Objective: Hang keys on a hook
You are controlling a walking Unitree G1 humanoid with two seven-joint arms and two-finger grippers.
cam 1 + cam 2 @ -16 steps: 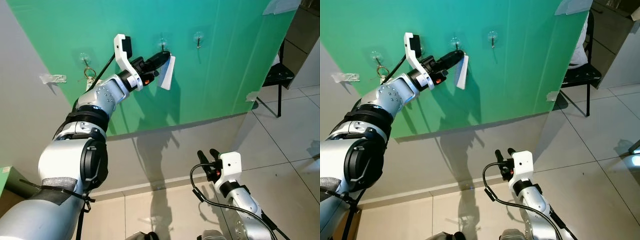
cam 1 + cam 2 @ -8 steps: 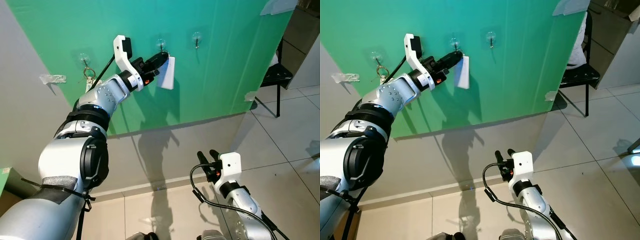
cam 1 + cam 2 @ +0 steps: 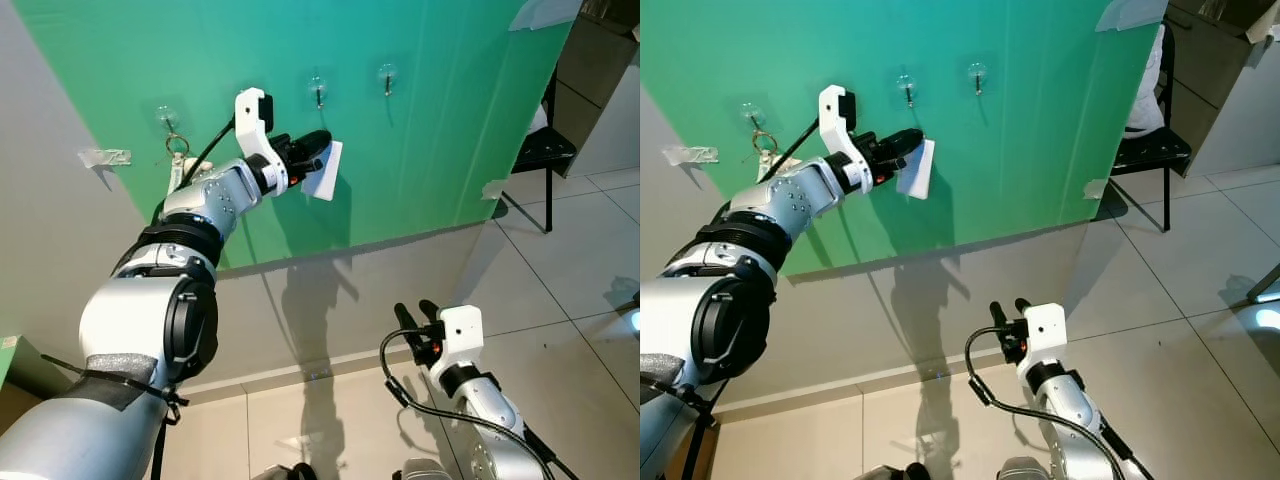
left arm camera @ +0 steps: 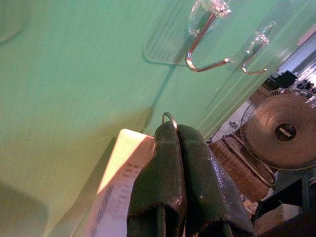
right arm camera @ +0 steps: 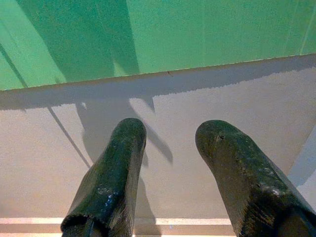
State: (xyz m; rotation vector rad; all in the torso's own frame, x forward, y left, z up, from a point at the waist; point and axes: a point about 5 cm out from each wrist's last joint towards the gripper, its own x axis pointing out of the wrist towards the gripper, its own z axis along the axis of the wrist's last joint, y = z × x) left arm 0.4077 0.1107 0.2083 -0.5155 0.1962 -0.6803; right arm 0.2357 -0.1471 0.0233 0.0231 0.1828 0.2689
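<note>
My left gripper (image 3: 318,140) is raised against the green board (image 3: 450,120), shut on a key ring (image 4: 169,117) with a white tag (image 3: 324,172) hanging from it. Its tip sits a little below the clear middle hook (image 3: 318,90), apart from it. The left wrist view has that bare metal hook (image 4: 200,47) just above the ring. A second bare hook (image 3: 387,75) is to the right. The left hook (image 3: 172,122) carries another set of keys. My right gripper (image 3: 415,310) hangs low and open, its fingers (image 5: 113,182) facing the wall's base.
A black chair (image 3: 545,150) stands past the board's right edge on the tiled floor (image 3: 580,300). Tape strips (image 3: 105,157) hold the board to the grey wall. A fan (image 4: 284,131) appears in the left wrist view.
My left gripper has dropped down from the middle hook, still holding the ring and tag. The right arm has not moved.
</note>
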